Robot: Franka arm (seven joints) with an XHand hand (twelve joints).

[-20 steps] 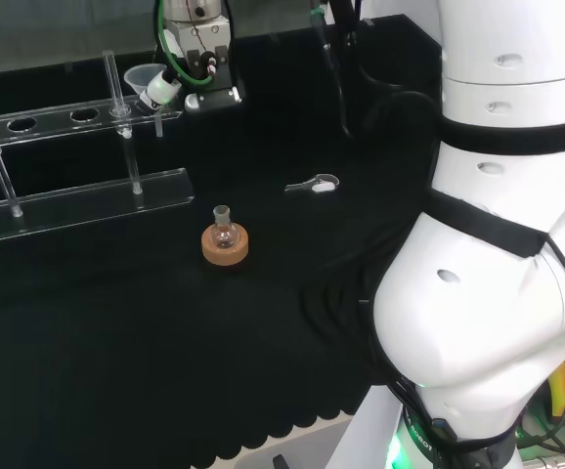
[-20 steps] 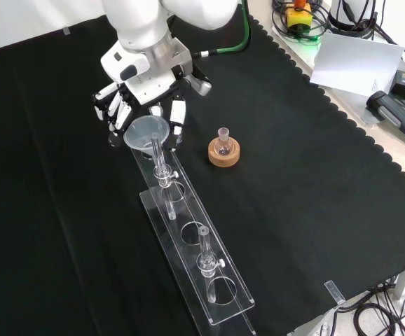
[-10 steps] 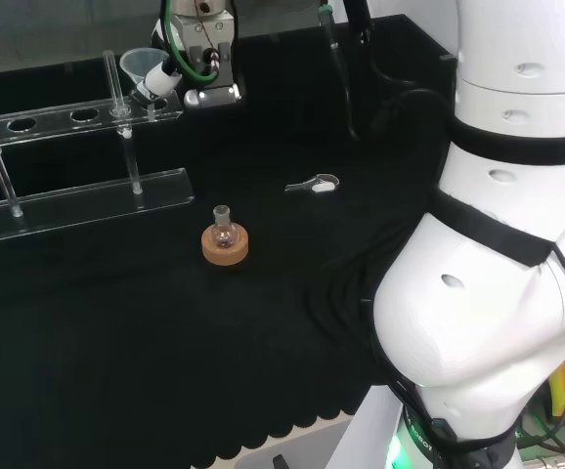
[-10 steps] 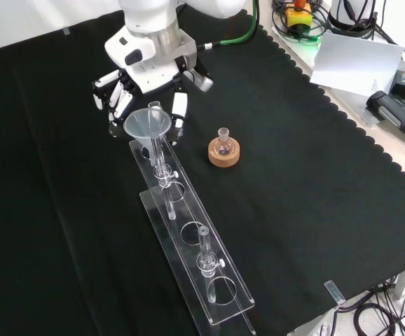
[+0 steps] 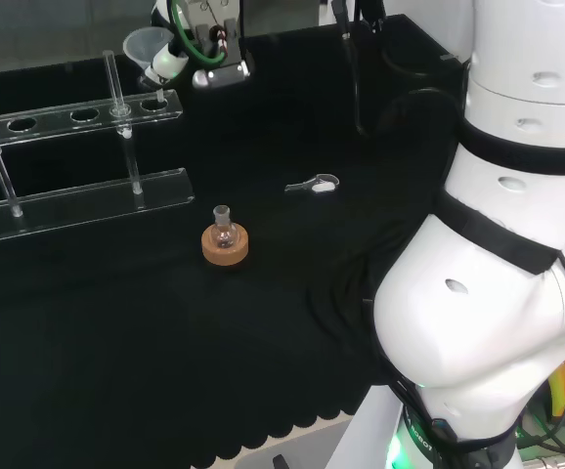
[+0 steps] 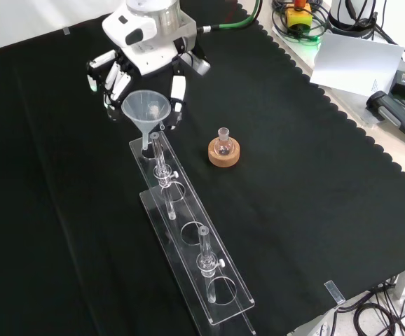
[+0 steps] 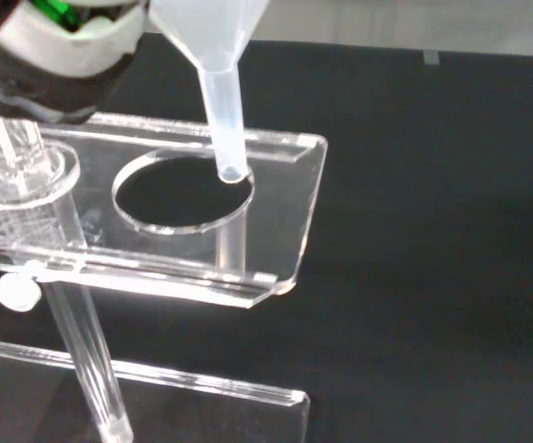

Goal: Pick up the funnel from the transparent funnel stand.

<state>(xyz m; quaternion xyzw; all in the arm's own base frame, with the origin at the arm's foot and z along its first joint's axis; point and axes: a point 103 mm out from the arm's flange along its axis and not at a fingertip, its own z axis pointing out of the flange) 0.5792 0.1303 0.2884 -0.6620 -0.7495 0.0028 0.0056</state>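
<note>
A clear plastic funnel [image 6: 146, 108] hangs in my hand [image 6: 146, 56], whose fingers and thumb are curled round its cone. In the wrist view the funnel's stem [image 7: 222, 111] ends just above the rim of the end hole in the transparent stand [image 7: 276, 212], its tip level with the top plate. Seen from the head camera, the funnel [image 5: 146, 46] sits just left of the hand [image 5: 207, 44], above the right end of the stand [image 5: 53, 119]. The long stand [image 6: 181, 210] runs from the hand toward the front view's bottom.
A small glass flask on a cork ring [image 6: 223, 150] stands just right of the stand in the front view. A small clear clip-like piece [image 5: 314, 184] lies on the cloth. Two clear posts [image 6: 204, 255] rise from the stand. The arm's white links [image 5: 498, 293] stand at right.
The hand has risen with the funnel in it. The stem has drawn up out of the stand's end hole, until its tip is about level with the top plate.
</note>
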